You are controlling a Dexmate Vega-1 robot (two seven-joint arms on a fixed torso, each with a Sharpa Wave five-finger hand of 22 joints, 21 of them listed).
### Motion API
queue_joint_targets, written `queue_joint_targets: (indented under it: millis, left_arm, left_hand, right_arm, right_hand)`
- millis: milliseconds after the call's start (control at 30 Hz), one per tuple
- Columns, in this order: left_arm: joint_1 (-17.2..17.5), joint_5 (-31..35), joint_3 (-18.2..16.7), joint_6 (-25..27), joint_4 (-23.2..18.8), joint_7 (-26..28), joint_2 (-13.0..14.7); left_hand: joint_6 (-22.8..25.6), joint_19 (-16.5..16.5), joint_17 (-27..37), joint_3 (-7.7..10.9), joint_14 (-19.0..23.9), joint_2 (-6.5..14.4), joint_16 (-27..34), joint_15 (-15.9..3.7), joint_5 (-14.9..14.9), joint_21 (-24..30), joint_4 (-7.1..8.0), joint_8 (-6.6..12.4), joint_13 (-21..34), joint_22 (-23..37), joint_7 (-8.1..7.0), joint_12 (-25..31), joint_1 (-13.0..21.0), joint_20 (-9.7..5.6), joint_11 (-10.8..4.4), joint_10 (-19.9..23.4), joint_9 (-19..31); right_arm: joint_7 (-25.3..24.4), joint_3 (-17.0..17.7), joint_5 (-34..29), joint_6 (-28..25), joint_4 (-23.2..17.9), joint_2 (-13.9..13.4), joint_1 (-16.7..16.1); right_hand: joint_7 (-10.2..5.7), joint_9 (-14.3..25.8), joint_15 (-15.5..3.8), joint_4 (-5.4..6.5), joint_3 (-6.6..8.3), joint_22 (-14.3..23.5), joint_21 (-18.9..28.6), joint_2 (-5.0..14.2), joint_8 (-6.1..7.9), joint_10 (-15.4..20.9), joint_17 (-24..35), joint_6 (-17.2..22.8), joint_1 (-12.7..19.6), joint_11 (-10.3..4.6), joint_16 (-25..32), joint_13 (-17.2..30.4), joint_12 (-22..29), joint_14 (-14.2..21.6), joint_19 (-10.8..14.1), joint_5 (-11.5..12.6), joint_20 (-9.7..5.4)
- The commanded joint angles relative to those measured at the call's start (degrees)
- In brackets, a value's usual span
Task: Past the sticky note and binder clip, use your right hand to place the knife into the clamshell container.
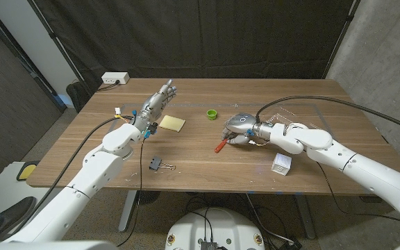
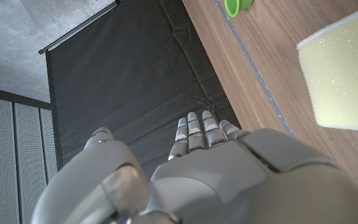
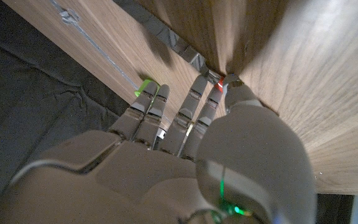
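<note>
- Your right hand covers most of the knife; you see just its red end, and the grip can't be judged.
- The clear container is hard to outline behind the right arm.
- The sticky note is cut off by the left wrist view's edge.
- The green cap is cropped too.

No legible text, labels, brands or numbers anywhere: sticky note is blank, and the small white box on the desk shows marks too small to read.
</note>
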Motion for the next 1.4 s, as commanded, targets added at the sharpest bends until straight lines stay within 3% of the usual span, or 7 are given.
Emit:
queue_joint_targets:
  millis: [33,167,233,333,433,833,1400]
  left_arm:
    - [1.5,0.2,-0.9,-1.3,-0.9,0.7,-0.2]
    - [2.0,0.1,-1.3,-1.8,-1.0,1.0,-0.4]
    - [2.1,0.0,-1.3,-2.0,-1.0,1.1,-0.6]
    - [2.2,-0.1,-1.4,-2.1,-0.9,1.0,-0.7]
    - [2.2,-0.2,-1.4,-2.2,-0.7,0.9,-0.7]
    - [1.6,-0.6,-1.2,-2.3,0.3,0.1,-0.9]
    - [0.2,-1.1,-0.9,-2.5,1.8,-1.2,-0.8]
  left_hand:
    - [0.2,-0.8,0.3,-0.16,-0.4,0.3,0.0,-0.01,-0.1,-0.1,0.22,-0.31,0.2,0.3,-0.32,-0.2,-0.2,0.08,-0.27,0.1,0.3]
    - [0.2,-1.0,0.3,-0.26,-0.3,0.3,0.0,-0.05,-0.1,0.0,0.28,-0.32,0.2,0.3,-0.31,-0.3,-0.3,0.05,-0.25,0.1,0.3]
    - [0.2,-1.2,0.3,-0.30,-0.3,0.3,0.0,-0.04,-0.1,0.0,0.30,-0.31,0.2,0.3,-0.29,-0.3,-0.3,0.07,-0.22,0.1,0.3]
    - [0.3,-1.4,0.3,-0.35,-0.4,0.3,0.0,-0.06,-0.1,0.0,0.34,-0.32,0.2,0.3,-0.32,-0.2,-0.3,0.10,-0.29,0.2,0.3]
    - [0.3,-1.6,0.3,-0.42,-0.4,0.3,0.0,-0.06,-0.1,0.0,0.38,-0.32,0.3,0.3,-0.34,-0.2,-0.4,0.09,-0.34,0.2,0.3]
    - [0.3,-2.3,0.3,-0.77,-0.7,0.3,0.0,-0.05,-0.2,0.1,0.59,-0.37,0.3,0.4,-0.34,-0.3,-0.7,0.23,-0.36,0.1,0.3]
    - [0.2,-3.3,0.3,-1.18,-1.0,0.2,-0.1,0.06,-0.2,0.2,0.80,-0.44,0.3,0.4,-0.36,-0.4,-1.0,-0.15,-0.33,-0.1,0.3]
  right_arm:
    - [-2.9,-2.1,-1.9,0.9,2.6,1.2,1.9]
    - [-3.1,-2.6,-2.0,1.1,3.0,1.5,2.4]
    - [-3.2,-2.6,-1.8,0.9,3.2,1.7,2.5]
    - [-2.8,-2.6,-1.5,0.2,3.0,1.8,2.4]
    - [-2.1,-2.5,-1.2,-0.5,2.5,1.7,2.1]
    - [-2.3,-1.6,-0.6,-1.3,0.4,0.7,1.3]
    - [-2.5,2.1,-0.8,-4.6,-5.7,-1.2,-0.7]
  right_hand:
    - [-0.02,0.4,-8.05,0.01,-0.33,0.2,0.0,0.24,0.91,2.9,0.2,3.0,1.3,-0.03,0.0,0.1,0.5,1.5,0.3,0.4,-3.26]
    - [-0.01,0.6,-8.54,0.00,-0.43,0.2,0.0,0.95,1.73,6.6,0.2,6.2,2.7,0.16,-0.2,0.1,0.9,3.1,0.3,0.2,-3.63]
    - [0.03,0.8,-8.40,0.02,-0.77,0.2,-0.1,1.19,2.38,10.2,0.1,8.5,3.6,0.09,-0.6,0.2,1.6,3.7,0.3,-0.1,-3.68]
    - [0.07,1.0,-8.41,0.04,-0.83,0.2,-0.2,1.72,2.93,11.7,0.1,10.2,4.3,-0.08,-0.5,0.2,1.7,4.7,0.1,-0.2,-3.95]
    - [0.10,1.1,-8.37,0.05,-1.24,0.2,-0.7,1.68,3.27,13.3,0.1,11.5,4.9,-0.08,-0.6,0.2,1.8,5.3,-1.4,-0.6,-2.36]
    - [0.18,1.1,-8.59,0.28,-1.67,0.2,-0.8,2.08,3.35,14.3,0.2,12.3,5.3,-0.08,-0.7,0.2,1.6,5.4,-2.2,-1.0,-2.39]
    - [0.24,1.1,-8.92,0.56,-2.03,0.1,-0.7,2.89,3.02,15.0,0.3,12.4,5.9,-0.03,-0.4,0.2,1.3,6.9,-2.1,-1.6,-2.12]
